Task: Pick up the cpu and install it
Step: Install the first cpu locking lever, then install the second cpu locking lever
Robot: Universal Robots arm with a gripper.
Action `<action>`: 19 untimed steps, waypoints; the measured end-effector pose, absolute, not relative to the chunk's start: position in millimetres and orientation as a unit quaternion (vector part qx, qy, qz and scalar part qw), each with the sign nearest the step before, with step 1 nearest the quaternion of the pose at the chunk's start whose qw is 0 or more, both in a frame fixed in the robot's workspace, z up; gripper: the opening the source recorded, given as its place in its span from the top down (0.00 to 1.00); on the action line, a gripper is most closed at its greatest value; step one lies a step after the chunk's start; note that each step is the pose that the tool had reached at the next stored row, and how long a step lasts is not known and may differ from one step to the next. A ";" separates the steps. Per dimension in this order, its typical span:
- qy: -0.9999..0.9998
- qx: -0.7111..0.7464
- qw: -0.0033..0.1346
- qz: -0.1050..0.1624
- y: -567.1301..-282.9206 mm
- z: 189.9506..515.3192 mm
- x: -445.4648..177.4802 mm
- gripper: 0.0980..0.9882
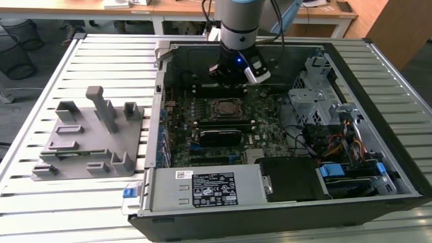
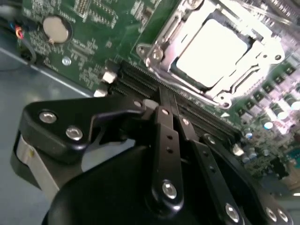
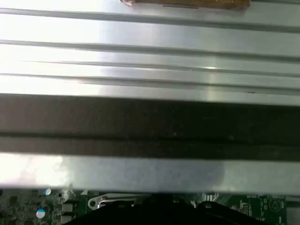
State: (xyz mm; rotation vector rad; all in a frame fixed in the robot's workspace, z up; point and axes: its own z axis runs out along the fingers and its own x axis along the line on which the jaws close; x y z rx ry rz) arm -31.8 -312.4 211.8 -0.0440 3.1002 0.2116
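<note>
Already cpu (image 2: 211, 49) seated in socket (image 2: 157, 44); jaws closed, empty.

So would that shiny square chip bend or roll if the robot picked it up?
Probably neither. The cpu looks like a flat metal-topped square, so likely stiff and unable to roll. Its smooth, glaring top could be slippery. It sits inside the socket frame, so it likely would not slide sideways.

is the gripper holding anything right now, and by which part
Nothing is held. In the second wrist view the gripper has its fingers together with nothing between them, while the cpu sits in the motherboard socket.
</note>
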 end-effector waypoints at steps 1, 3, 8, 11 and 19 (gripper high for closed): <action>0.997 -0.014 0.017 0.068 -313.8 211.8 -31.8 0.99; 0.997 -0.014 0.017 0.067 -315.6 211.7 -31.8 0.99; 0.998 -0.014 0.017 0.067 -317.9 211.7 -31.8 0.99; 0.998 -0.014 0.017 0.067 -319.7 211.7 -31.9 0.99; 0.998 -0.014 0.017 0.067 -322.7 211.7 -31.8 0.99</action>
